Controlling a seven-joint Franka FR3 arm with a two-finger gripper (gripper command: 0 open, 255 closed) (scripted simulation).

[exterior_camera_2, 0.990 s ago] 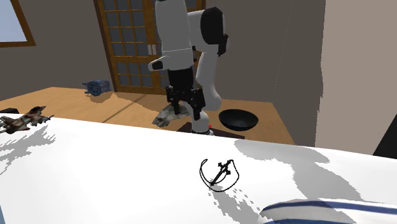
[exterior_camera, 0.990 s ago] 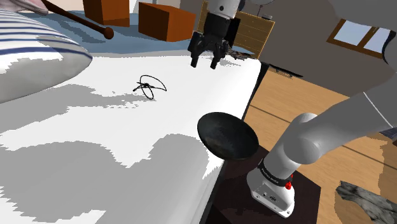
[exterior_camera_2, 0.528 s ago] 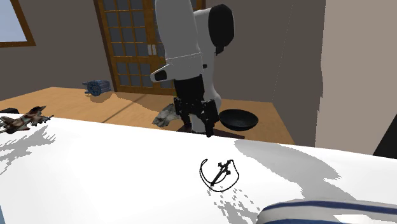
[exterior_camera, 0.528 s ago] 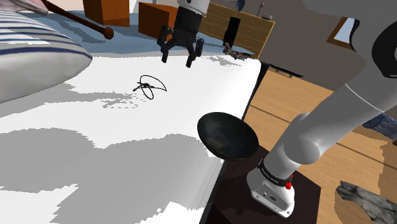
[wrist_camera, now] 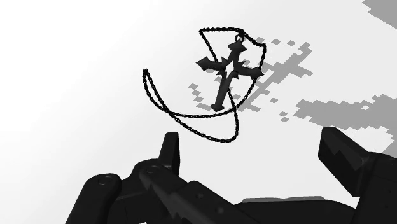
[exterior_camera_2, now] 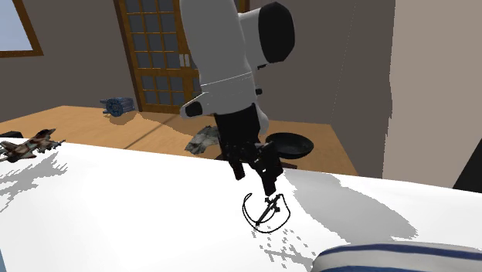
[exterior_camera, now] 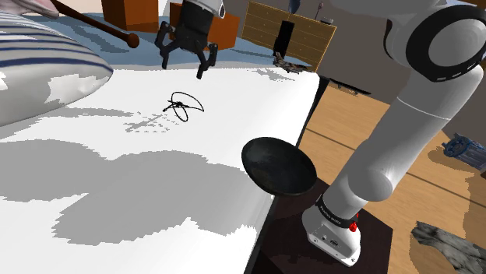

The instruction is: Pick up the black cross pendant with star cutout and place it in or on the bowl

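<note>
The white surface [exterior_camera: 117, 194] took up most of the shoulder view, patched with grey shadow, and nothing on it had been disturbed. The arm [exterior_camera: 389, 148] had been swung over it within the last second, from the shoulder view's right toward its left and far side, and was stretched well out from the stand. A striped pillow [exterior_camera: 39, 70] lay at the far left in that view, clear of the work. The dark bowl [exterior_camera: 279, 166] had been left where it was, at the surface's near right edge beside the stand and well apart from the pendant. The gripper [exterior_camera_2: 255, 182] had been lowered as it was carried across, and in the second exterior view it was seen hanging just above the pendant, not touching it. Its jaws were held apart, and in the wrist view nothing lay between them. The black cross pendant [wrist_camera: 228, 70] was seen there lying flat inside the loops of its chain, a little ahead of the fingers, and it had not been shifted. The approach was judged nearly done. A short further advance and descent would be needed to centre the cross between the jaws, and the thin, flat piece might be hard to catch off the surface.
</note>
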